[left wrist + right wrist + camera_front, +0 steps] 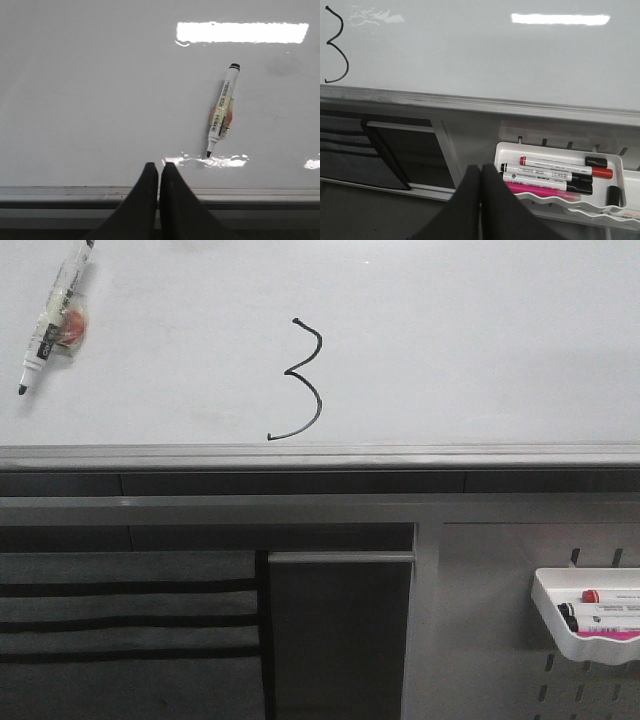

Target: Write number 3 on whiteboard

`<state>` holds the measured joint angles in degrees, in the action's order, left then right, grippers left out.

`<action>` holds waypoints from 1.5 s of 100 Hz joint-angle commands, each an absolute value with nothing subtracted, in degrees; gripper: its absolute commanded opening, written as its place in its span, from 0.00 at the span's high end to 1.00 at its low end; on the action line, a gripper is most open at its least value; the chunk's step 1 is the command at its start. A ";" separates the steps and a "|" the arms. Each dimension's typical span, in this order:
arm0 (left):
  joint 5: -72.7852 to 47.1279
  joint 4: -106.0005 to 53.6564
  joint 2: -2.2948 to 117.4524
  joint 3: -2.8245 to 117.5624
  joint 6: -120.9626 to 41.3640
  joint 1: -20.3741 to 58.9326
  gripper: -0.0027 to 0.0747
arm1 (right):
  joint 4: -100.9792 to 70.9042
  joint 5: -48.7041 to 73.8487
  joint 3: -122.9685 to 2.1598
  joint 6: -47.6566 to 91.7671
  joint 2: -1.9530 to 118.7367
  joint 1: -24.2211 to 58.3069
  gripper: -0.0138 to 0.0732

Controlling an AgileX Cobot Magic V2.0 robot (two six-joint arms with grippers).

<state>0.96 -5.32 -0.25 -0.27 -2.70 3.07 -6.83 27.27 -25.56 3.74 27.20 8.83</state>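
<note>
The number 3 (300, 380) stood finished on the whiteboard (480, 340); the marker (52, 315) lay apparently uncapped, discarded; both grippers, left (159, 170) and right (481, 172), were pressed together, empty.

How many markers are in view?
4: one lies on the whiteboard at left; three in the tray: red-capped, black, pink. More may be hidden.

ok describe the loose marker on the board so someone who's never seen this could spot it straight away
Start at the whiteboard, the wide white surface with a black 3 drawn near its lower rail. Far left of the 3, near the board's upper left corner in the front view, a marker lies on the board, uncapped, black tip toward the rail. Unlike the markers in the tray, it lies alone and has tape around its middle.
</note>
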 commanded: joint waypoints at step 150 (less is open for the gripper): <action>5.14 -5.33 -1.82 -0.71 -2.11 2.96 0.99 | 6.33 -3.46 2.08 -9.16 -1.38 2.60 0.92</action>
